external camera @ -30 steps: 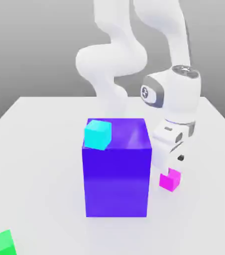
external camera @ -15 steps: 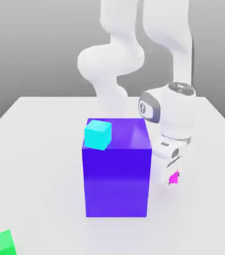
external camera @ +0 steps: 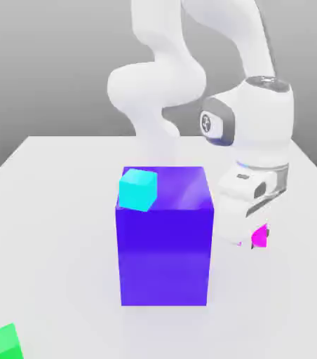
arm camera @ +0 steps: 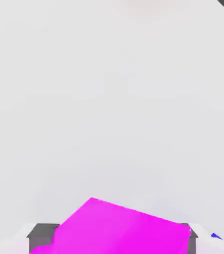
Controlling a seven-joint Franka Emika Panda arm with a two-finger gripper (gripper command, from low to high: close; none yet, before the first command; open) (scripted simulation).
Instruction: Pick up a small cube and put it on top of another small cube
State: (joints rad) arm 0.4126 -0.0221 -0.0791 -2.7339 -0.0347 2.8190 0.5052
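My gripper [external camera: 258,240] is shut on the small magenta cube [external camera: 260,237], which hangs a little above the white table [external camera: 49,231], just to the exterior view's right of the big blue-purple block [external camera: 165,245]. Most of the cube is covered by the hand in that view. In the hand view the magenta cube [arm camera: 119,228] sits between the dark finger pads [arm camera: 39,233], with bare table beyond it. A cyan cube [external camera: 137,189] rests on the block's top, at its near corner on the exterior view's left.
A green cube [external camera: 0,341] lies on the table at the near corner on the exterior view's left. The tall blue-purple block stands close beside the hand. The table edge runs behind the arm.
The hand came down over the magenta cube, shut on it, then rose and shifted slightly to the exterior view's right with the cube lifted off the table.
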